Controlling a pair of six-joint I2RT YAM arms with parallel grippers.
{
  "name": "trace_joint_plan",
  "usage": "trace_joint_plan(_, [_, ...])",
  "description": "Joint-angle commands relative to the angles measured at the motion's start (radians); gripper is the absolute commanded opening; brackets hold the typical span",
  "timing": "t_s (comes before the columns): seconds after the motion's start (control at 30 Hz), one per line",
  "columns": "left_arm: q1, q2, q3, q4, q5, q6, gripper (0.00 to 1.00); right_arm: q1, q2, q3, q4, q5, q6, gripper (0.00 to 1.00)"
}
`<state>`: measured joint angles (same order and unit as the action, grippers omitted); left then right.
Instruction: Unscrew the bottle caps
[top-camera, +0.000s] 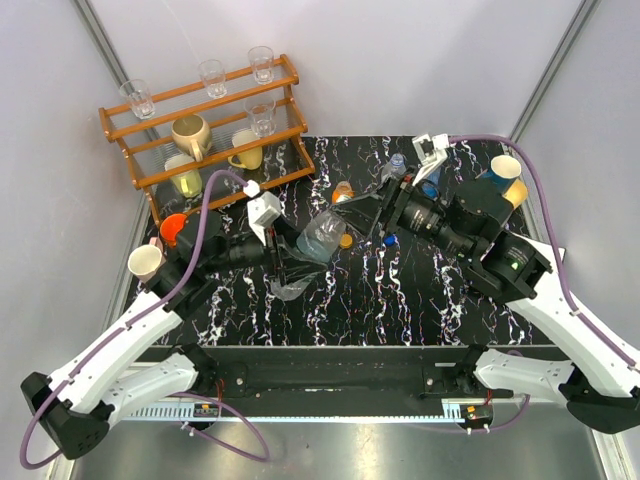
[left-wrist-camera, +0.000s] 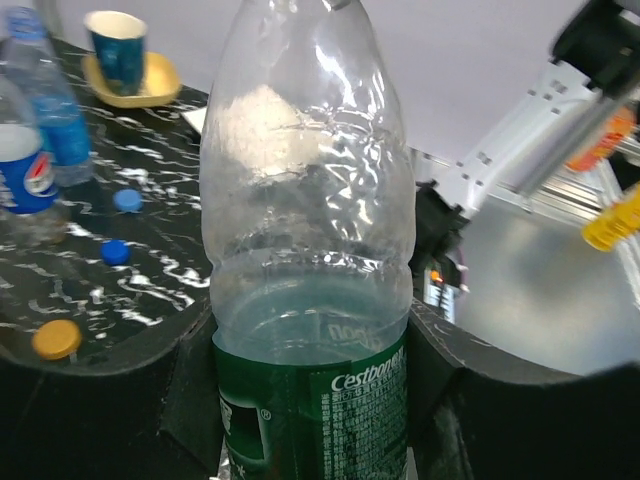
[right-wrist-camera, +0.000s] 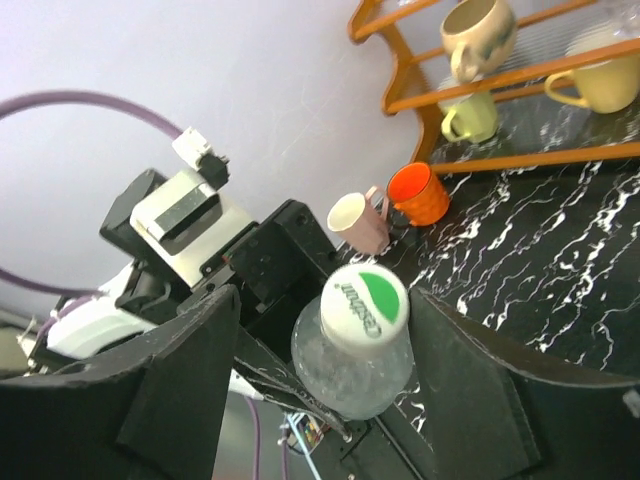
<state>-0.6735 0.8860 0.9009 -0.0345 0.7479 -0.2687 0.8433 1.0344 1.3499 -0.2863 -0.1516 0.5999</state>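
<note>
Black left fingers clench the green-labelled clear bottle at its label, tilted over the middle of the marbled surface. The right fingers stand released either side of its white-and-green cap, not touching. An orange cap and two blue caps lie loose nearby.

Bright, even, diffuse light falls from overhead, and shadows on the black marbled table are faint and soft-edged. In the left wrist view, white glare streaks the clear green-labelled bottle. At the right edge a yellow shape is smeared out of focus. In the right wrist view, the near fingers of the right gripper look soft, while the white cap is sharper.
</note>
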Motion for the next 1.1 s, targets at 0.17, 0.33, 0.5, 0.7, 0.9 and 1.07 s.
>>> trace_joint_plan(0.17, [-0.109,-0.094,-0.010,0.007,-0.499,0.135,0.51,-0.001,0.056,0.123,-0.050,0.236,0.037,0.74])
trace_joint_plan(0.33, [-0.170,-0.099,-0.014,-0.001,-0.654,0.180,0.49,0.000,0.107,0.153,-0.030,0.250,0.046,0.72])
trace_joint_plan(0.5, [-0.201,-0.093,-0.014,-0.008,-0.690,0.195,0.49,0.000,0.171,0.207,-0.028,0.238,0.043,0.69])
trace_joint_plan(0.7, [-0.212,-0.093,-0.020,-0.011,-0.705,0.204,0.49,0.000,0.194,0.201,-0.007,0.227,0.046,0.57])
trace_joint_plan(0.9, [-0.215,-0.088,-0.014,-0.011,-0.714,0.203,0.49,0.002,0.208,0.193,-0.008,0.205,0.046,0.36])
trace_joint_plan(1.07, [-0.215,-0.081,-0.003,-0.011,-0.717,0.200,0.49,0.002,0.219,0.175,-0.019,0.179,0.051,0.31])
